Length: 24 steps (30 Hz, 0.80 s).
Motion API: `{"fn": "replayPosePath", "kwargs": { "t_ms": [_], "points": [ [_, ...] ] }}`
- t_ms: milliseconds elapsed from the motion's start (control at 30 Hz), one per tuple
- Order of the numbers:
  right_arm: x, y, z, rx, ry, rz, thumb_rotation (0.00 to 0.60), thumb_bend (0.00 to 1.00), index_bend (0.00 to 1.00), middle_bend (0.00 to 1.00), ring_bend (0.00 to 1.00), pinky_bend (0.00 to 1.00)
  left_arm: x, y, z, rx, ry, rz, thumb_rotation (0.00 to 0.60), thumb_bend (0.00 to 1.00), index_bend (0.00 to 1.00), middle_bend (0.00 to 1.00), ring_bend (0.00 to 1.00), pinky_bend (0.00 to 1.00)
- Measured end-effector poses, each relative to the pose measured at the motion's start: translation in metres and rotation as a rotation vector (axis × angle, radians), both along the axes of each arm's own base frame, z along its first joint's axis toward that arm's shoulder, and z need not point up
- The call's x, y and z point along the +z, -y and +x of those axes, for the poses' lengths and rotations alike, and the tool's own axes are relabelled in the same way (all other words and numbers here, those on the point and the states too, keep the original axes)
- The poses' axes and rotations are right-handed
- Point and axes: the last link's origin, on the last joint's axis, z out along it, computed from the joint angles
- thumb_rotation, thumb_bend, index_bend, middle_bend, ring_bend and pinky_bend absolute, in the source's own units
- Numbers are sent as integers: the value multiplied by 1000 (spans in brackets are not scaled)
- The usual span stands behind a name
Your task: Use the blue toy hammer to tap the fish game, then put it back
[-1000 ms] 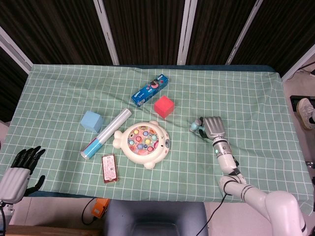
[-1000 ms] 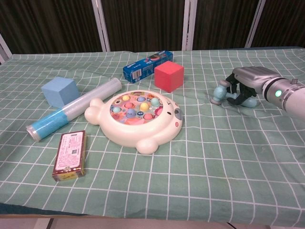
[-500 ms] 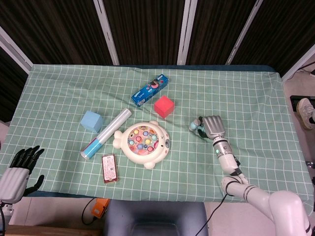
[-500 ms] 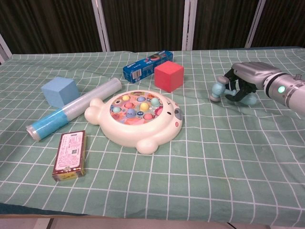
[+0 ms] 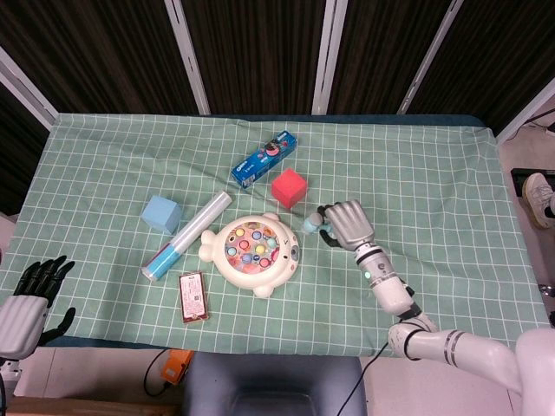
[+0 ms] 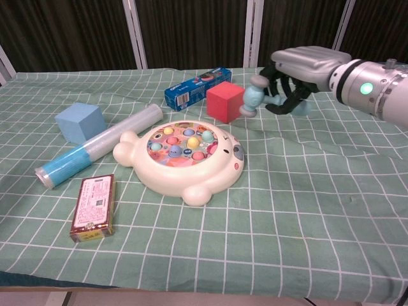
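Head view: set high above the near table edge, looking steeply down and forward, far enough to take in the whole green checked cloth (image 5: 434,173) and the dark panels behind; chest view: set low at the near edge, looking down at a slant across the cloth, closer in; shared ground: the fish game (image 6: 182,156), red cube (image 5: 289,188), blue box (image 6: 197,88).

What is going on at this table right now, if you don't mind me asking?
The right hand holds a small blue toy hammer in the air, its head near the red cube and just short of the fish game. The hammer is not touching the game, so no tap is happening in these pictures. The left hand hangs off the near left edge of the table, holding nothing.
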Motion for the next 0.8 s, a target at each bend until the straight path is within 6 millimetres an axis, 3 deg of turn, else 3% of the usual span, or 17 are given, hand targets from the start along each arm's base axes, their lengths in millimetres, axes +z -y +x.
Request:
{"fn": "replayPosePath", "kwargs": {
  "t_ms": [233, 500, 600, 800],
  "points": [
    [-14, -20, 59, 155, -159, 21, 600, 549, 975, 760, 787, 798, 4, 2, -1, -7, 11, 3, 600, 413, 0, 13, 6, 64],
    [-50, -36, 115, 201, -266, 55, 600, 549, 975, 759, 785, 798, 10, 5, -3, -8, 26, 14, 600, 413, 0, 13, 10, 63],
    [-59, -40, 126, 199, -283, 55, 600, 549, 975, 759, 785, 798, 11, 7, -4, -10, 28, 15, 600, 413, 0, 13, 10, 63],
    [-66, -37, 126, 188, -296, 49, 600, 549, 973, 759, 784, 798, 11, 7, -3, -11, 28, 14, 600, 413, 0, 13, 10, 63]
  ]
}}
